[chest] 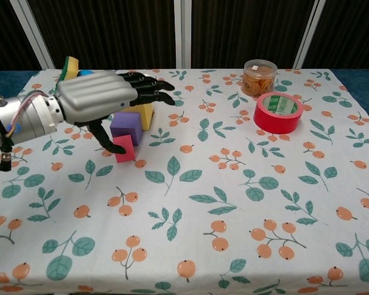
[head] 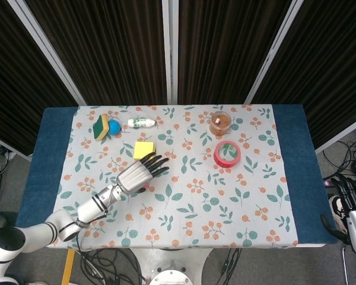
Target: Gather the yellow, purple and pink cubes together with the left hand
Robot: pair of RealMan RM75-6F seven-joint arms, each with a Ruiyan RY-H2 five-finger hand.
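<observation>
Three cubes touching | left hand [chest: 95,101] above them | fingers [chest: 149,87] spread, holding nothing

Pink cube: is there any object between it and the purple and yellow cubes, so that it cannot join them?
Nothing visible stands between them. In the chest view the pink cube already sits right against the purple cube, with the yellow cube just behind it. The left hand hovers over them, holding nothing.

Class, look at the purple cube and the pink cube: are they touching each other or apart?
Touching. In the chest view the pink cube sits right against the front lower edge of the purple cube, with no tablecloth visible between them; the left hand hovers over both.
</observation>
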